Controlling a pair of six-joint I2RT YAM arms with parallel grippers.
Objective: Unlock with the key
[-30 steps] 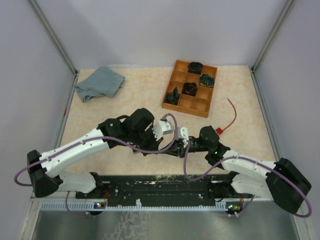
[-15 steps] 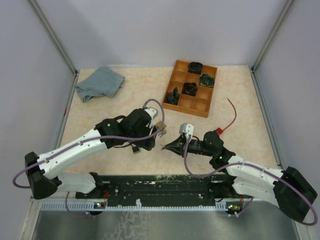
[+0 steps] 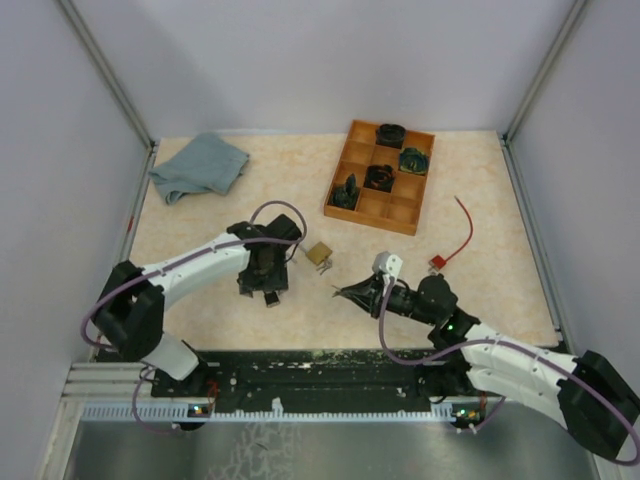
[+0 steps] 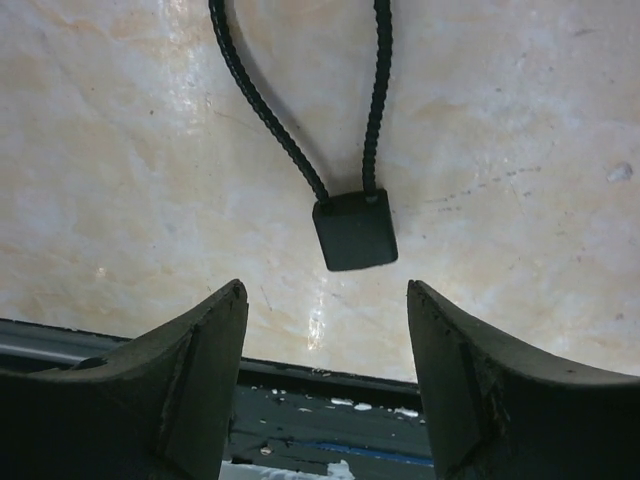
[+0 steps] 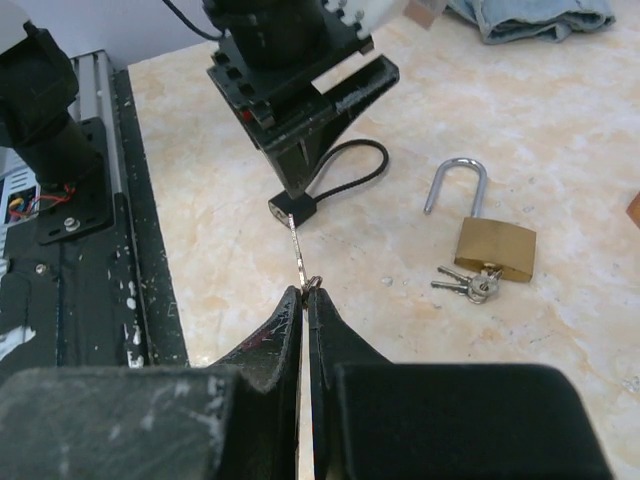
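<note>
Pinching a slim key (image 5: 297,250) edge-on between its closed fingertips, the right gripper (image 5: 305,292) is reaching low over the table (image 3: 180,225) toward the middle, and the key's blade is sticking out ahead of the jaws. In the right wrist view the blade's tip is pointing at a small black padlock with a loop of black cable (image 4: 290,150); whether tip and padlock are touching cannot be told. The left gripper (image 4: 325,300) is hanging just above that same padlock, its jaws standing wide apart and gripping nothing. The left wrist view is showing the square padlock lying on the table between the two dark fingers (image 4: 190,370), apart from both. The brass padlock (image 5: 495,248) is lying flat on the table, just beyond the right gripper and to the right of the left one, and neither is touching it. Its silver shackle (image 5: 458,180) is showing one leg seated in the body and the other leg free beside it. A small bunch of spare keys (image 5: 465,285) is lying against the near edge of the lock's body. Farther back, a wooden tray (image 3: 398,207) is sitting with dark parts in several of its cells, a grey-blue cloth (image 3: 200,165) is lying crumpled near the far left corner, and a red wire (image 3: 465,225) is lying to the right of the tray.
</note>
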